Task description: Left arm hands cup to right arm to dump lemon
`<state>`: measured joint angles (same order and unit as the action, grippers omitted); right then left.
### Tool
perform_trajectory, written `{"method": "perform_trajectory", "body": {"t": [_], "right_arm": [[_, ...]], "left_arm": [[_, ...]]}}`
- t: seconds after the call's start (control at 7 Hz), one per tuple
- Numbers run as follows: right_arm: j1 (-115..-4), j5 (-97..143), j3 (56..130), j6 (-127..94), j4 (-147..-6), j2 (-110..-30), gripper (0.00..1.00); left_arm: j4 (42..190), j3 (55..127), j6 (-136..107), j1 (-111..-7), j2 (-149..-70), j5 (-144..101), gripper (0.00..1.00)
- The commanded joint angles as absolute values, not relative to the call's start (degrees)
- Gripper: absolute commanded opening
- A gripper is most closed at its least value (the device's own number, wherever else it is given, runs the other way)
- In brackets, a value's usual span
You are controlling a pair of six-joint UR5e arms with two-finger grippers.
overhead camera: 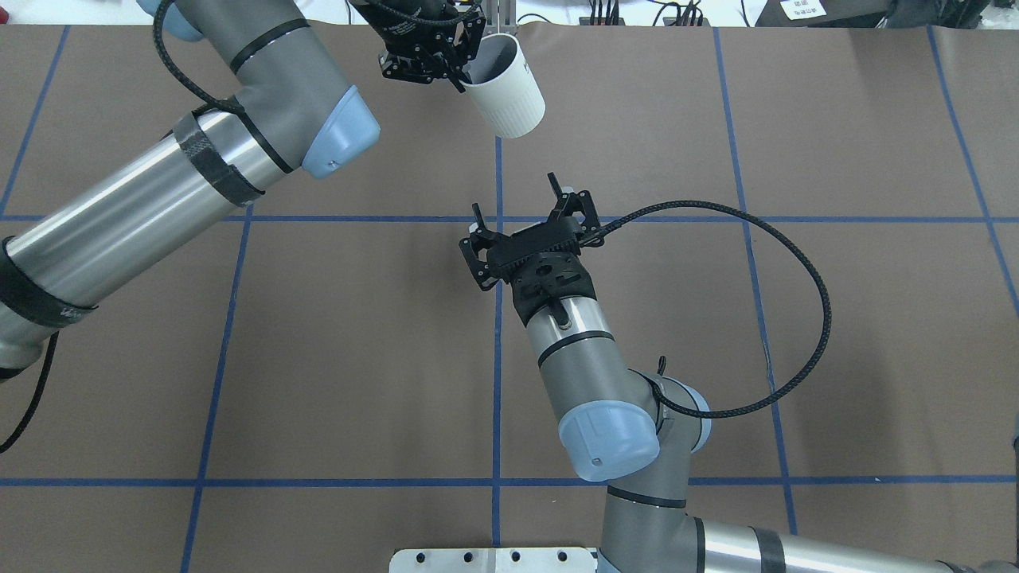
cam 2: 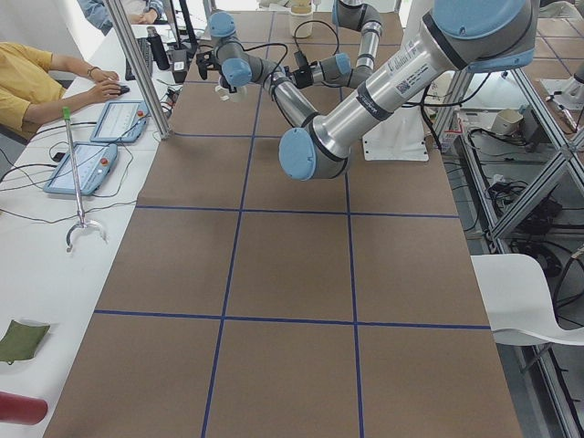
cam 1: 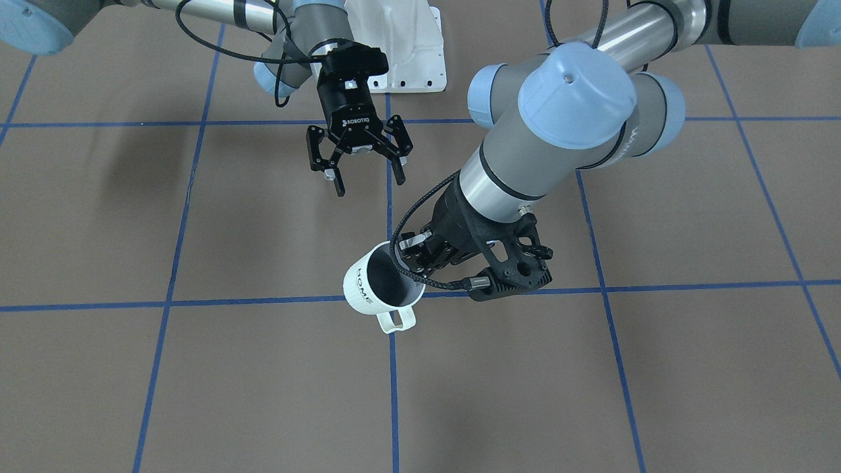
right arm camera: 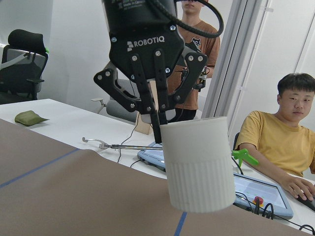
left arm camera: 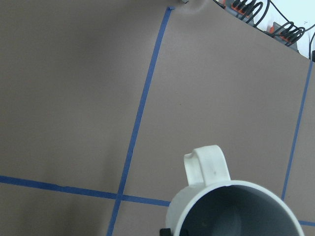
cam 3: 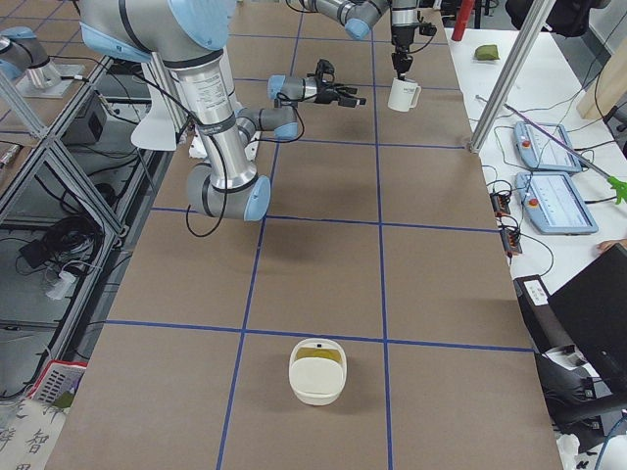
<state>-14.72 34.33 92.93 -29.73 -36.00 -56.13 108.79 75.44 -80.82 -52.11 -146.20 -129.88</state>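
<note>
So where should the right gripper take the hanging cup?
Probably across the ribbed lower wall of the cup, coming from the robot's side. The left gripper pinches the rim, the handle sits on the far side, and the open right gripper faces that bare wall.

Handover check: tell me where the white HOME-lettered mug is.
In the overhead view the white HOME-lettered mug hangs by its rim from the left gripper over the table's far middle, apart from the open right gripper.

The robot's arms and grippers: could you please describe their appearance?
Both the left arm and right arm are silver-grey tubes with pale blue joint caps. The black two-finger left gripper and right gripper read ROBOTIQ; a black braided cable reaches each wrist.
</note>
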Motion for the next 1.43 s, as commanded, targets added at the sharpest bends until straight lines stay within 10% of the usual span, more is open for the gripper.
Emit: {"method": "perform_trajectory", "body": {"t": [0.0,1.29], "right_arm": [[-17.7,38.2,94.7,-30.5,-39.5,-56.3,0.99],[-53.8,103.6,97.8,-44.2,-77.7,-56.2,0.99]], "left_arm": [[108.7,75.4,-77.8,-53.5,-144.5,-129.8,0.0],[108.7,86.8,-57.2,-61.2,-123.2,-130.7,0.0]]}}
